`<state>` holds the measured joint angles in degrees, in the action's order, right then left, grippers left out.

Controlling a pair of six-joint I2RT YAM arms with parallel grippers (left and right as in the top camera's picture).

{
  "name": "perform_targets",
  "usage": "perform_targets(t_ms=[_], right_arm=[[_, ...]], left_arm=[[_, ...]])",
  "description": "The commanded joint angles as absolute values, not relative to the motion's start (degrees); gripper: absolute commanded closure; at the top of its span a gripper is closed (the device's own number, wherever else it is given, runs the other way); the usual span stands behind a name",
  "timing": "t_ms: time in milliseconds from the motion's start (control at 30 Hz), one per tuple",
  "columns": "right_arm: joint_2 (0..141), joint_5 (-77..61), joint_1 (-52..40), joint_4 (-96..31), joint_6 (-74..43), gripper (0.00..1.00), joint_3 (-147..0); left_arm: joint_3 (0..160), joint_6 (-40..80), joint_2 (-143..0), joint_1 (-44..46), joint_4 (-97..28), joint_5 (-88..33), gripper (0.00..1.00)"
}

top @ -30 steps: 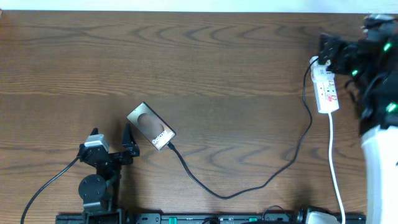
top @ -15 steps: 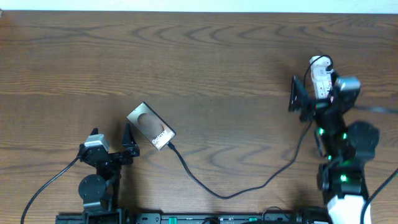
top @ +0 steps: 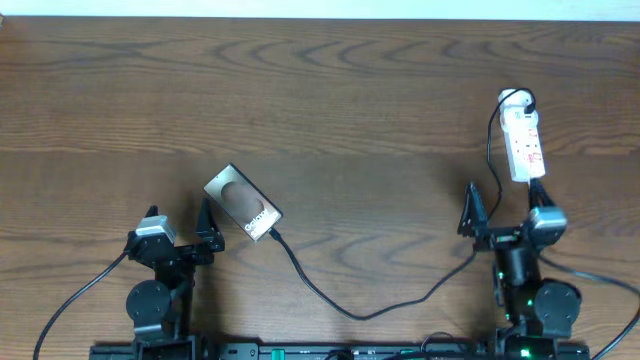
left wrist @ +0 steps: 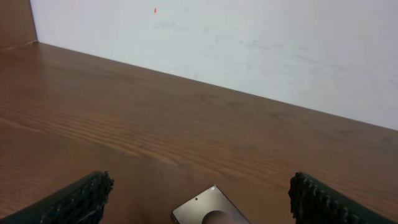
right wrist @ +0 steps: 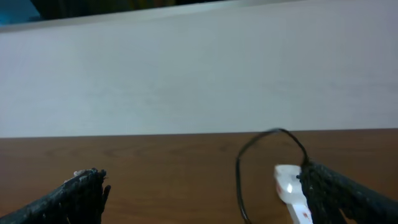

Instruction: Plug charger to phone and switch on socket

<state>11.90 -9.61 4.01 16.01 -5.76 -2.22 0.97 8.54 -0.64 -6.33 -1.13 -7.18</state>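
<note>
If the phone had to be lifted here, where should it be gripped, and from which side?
Across its long edges at mid-length, from above. The phone lies flat and diagonal, so the nearby left gripper would likely need turning to match; the charger leaves its lower-right end, so avoid that end.

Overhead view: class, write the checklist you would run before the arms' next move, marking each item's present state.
1. Thin black charger cable reaches the lower-right end of the glossy bronze-brown phone: ok.
2. Connector fully seated in the phone: cannot tell.
3. Cable's other end meets the far end of the small white power strip: ok.
4. Strip switched on: cannot tell.
5. Left gripper open, empty: ok.
6. Right gripper open, empty: ok.
</note>
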Motion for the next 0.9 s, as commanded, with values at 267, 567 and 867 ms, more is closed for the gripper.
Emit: perform_targets(t_ms=[267,567,867], right_arm=[[0.36,-8.49,5.30,-0.69,0.99,0.01,-0.32],[0.32,-8.49,5.32,-3.75,6.17,0.01,-0.32],[0.32,-8.47,5.32,-3.84,6.59,0.01,-0.32]], left_arm=[[0.23,7.94,-0.34,-6.57,-3.42,-8.54,0.07],[0.23,7.94,-0.34,-6.57,-3.42,-8.54,0.07],[0.23,7.94,-0.34,-6.57,-3.42,-8.54,0.07]])
